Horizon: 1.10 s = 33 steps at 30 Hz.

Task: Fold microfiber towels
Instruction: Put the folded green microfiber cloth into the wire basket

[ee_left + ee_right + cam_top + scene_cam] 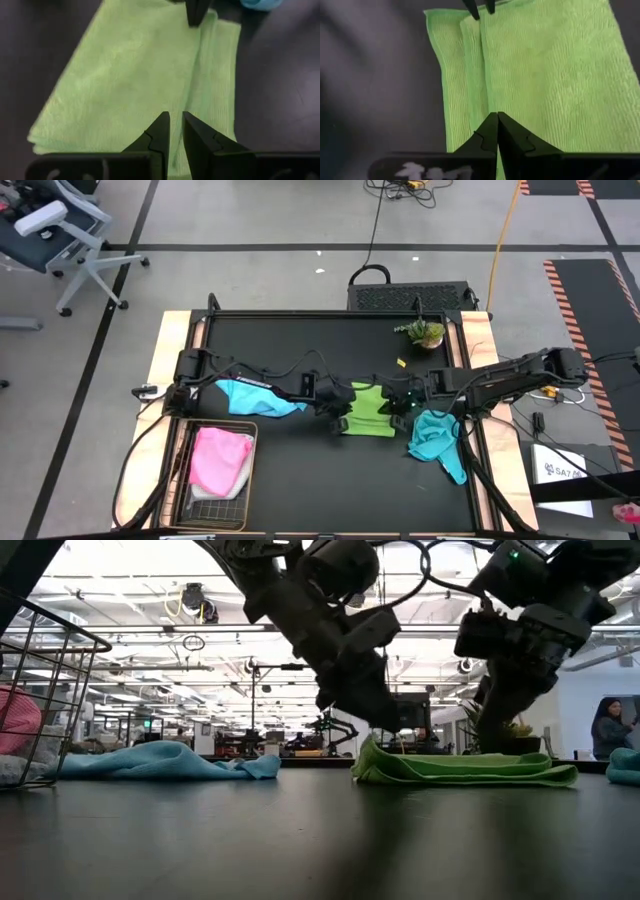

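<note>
We have the lime green towel (371, 412) lying folded on the middle of the black worktop (300, 340), with both arms over it from opposite ends. Our left gripper (176, 131) hangs above one end, its fingers a narrow slit apart and holding nothing. Our right gripper (497, 129) has its fingers closed together, empty, over the other end, by a raised pleat. We judge both are lined up to work that fold. The light blue towel (255, 397) and teal towel (437, 440) wait either side; the pink towel (220, 460) sits in the basket (247, 505).
</note>
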Each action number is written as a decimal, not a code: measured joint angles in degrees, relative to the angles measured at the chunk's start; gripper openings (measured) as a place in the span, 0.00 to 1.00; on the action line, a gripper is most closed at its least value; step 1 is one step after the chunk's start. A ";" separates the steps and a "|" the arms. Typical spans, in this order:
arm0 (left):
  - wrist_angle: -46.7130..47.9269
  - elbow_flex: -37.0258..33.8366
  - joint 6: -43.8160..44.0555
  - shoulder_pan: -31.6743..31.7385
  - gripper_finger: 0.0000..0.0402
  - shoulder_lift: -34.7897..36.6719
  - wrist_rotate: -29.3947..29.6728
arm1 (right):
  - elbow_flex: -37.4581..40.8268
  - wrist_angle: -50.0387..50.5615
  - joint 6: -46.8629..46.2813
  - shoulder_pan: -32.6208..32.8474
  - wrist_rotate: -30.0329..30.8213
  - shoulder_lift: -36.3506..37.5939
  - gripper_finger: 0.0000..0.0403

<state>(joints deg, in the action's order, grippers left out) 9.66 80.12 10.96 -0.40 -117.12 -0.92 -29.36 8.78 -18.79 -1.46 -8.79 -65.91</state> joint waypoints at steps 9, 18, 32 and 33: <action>2.95 -0.01 -0.01 0.00 0.12 0.00 2.53 | 0.04 0.34 0.60 -1.28 0.70 -0.33 0.00; 2.88 0.00 3.72 -0.09 0.12 0.00 8.33 | 0.04 -0.49 1.75 -3.03 4.66 -0.33 0.00; 0.04 -0.01 6.49 -2.15 0.12 -5.51 3.57 | 0.44 2.35 1.60 -7.61 8.66 -0.39 0.00; 0.78 0.02 6.73 -2.36 0.12 -5.51 3.55 | 0.93 2.33 1.19 -7.62 8.65 -0.44 0.00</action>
<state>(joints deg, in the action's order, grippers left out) 10.44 80.14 17.70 -2.76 -122.63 2.64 -28.44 11.11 -17.60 -9.08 -0.14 -66.35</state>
